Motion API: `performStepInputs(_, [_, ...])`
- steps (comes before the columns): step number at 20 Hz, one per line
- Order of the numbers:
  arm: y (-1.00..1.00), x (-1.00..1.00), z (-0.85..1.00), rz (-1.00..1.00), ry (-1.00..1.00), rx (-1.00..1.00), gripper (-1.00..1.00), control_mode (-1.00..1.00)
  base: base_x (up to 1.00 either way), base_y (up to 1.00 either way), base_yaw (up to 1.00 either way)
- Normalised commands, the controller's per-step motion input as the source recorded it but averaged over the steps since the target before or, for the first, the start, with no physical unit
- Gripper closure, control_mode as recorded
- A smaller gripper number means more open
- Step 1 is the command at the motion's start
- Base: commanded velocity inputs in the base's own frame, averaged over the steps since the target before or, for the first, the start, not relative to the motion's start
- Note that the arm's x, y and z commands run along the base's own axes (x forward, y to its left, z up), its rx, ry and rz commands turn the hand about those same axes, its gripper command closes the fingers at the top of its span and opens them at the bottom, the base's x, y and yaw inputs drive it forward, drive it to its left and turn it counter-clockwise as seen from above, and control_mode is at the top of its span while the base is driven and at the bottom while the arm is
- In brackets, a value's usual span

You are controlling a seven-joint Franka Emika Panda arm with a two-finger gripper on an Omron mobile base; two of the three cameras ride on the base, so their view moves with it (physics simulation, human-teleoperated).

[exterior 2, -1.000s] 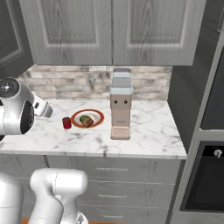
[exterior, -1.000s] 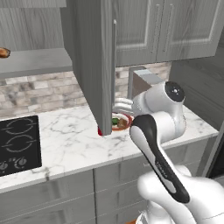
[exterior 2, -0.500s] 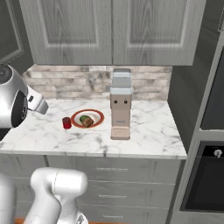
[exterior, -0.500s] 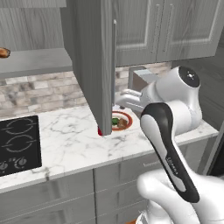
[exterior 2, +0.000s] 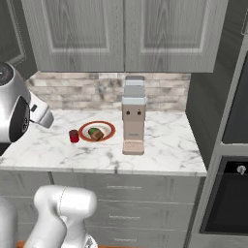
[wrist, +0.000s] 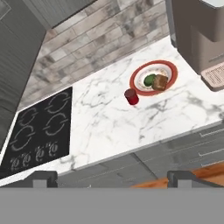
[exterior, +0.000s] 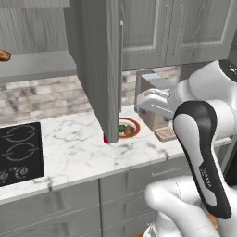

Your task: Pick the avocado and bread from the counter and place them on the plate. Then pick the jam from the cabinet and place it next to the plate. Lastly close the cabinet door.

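The orange-rimmed plate (wrist: 169,69) lies on the marble counter (wrist: 100,127), holding the dark green avocado (wrist: 149,79) and the brown bread (wrist: 160,82) side by side. The red jam (wrist: 131,96) stands upright on the counter just off the plate's rim, apart from it. In the right base view the jam (exterior 2: 73,136) is left of the plate (exterior 2: 109,128). My gripper (wrist: 113,180) hangs high above the counter's front edge, open, nothing between its fingers. The cabinet door (exterior: 99,69) stands open, its bar handle (exterior: 121,69) facing me, and it hides part of the jam (exterior: 106,139).
A tall coffee machine (exterior 2: 133,116) stands right of the plate. The black cooktop (wrist: 37,131) is inset at the counter's left. A golden-brown pastry (exterior: 3,56) sits on the cabinet shelf (exterior: 37,65). Shut wall cabinets (exterior 2: 126,34) hang above; an oven (exterior 2: 227,193) is at the right.
My arm has lifted and swung, carrying the open hand up and away from the plate. Plate, food and jam have stayed put; the door is still open.
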Motion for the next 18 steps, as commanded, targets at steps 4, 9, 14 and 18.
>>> performStepInputs(4, [-0.37, -0.51, 0.11, 0.00, 0.00, 0.06, -1.00, -1.00, 0.00, 0.00, 0.00])
performStepInputs(9, [-0.35, -0.74, 0.10, 0.01, -0.10, 0.05, -1.00, -1.00, 0.00, 0.00, 0.00])
performStepInputs(14, [-0.20, -0.71, 0.08, 0.01, -0.13, 0.01, -1.00, -1.00, 0.00, 0.00, 0.00])
performStepInputs(18, [-0.07, -0.70, 0.12, 0.03, -0.19, 0.00, -1.00, -1.00, 0.00, 0.00, 0.00])
